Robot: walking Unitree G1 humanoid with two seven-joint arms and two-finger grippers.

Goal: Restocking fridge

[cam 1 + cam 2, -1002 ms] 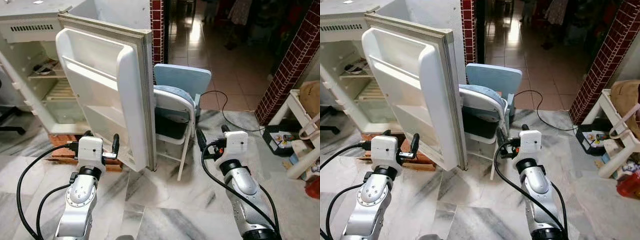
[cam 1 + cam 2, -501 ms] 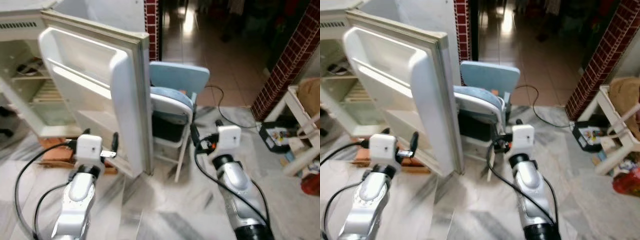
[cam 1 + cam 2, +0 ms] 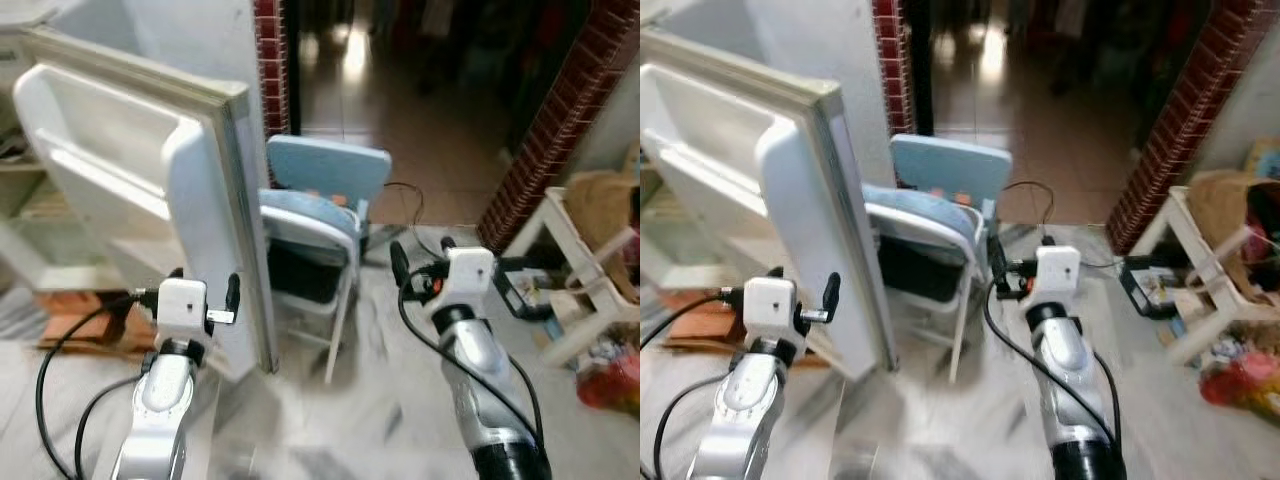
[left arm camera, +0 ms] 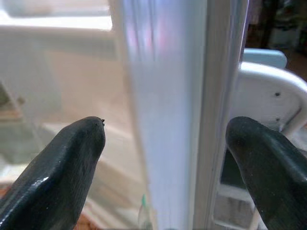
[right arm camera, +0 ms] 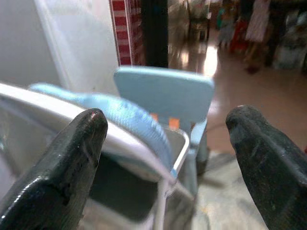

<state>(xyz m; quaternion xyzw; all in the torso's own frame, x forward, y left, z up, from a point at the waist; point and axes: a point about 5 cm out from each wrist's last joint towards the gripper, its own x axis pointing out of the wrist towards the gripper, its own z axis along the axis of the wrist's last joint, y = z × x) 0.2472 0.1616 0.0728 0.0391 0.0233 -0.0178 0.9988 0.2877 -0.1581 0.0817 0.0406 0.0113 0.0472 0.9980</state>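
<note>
**Jaws spread at the open fridge door**

Jaws of the left gripper [image 4: 165,158] stand wide, one finger on each side of the fridge door's [image 3: 205,190] free edge, without touching it. Right gripper [image 5: 165,163] is wide open too, holding nothing, aimed at a folding chair [image 3: 305,225] just beside the door. Behind it stands a pale blue chair [image 3: 330,170]; the marble floor [image 3: 330,420] is blurred.

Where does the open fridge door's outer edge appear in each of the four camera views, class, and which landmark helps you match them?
Left eye view: fridge door edge stands left of centre, just beyond the left gripper.
Right eye view: the edge is left of centre, by the same gripper.
Left wrist view: the edge runs upright between the two open fingers.
Right wrist view: I cannot make it out there.
Shared landmark: the blue folding chair beside the door.
</note>
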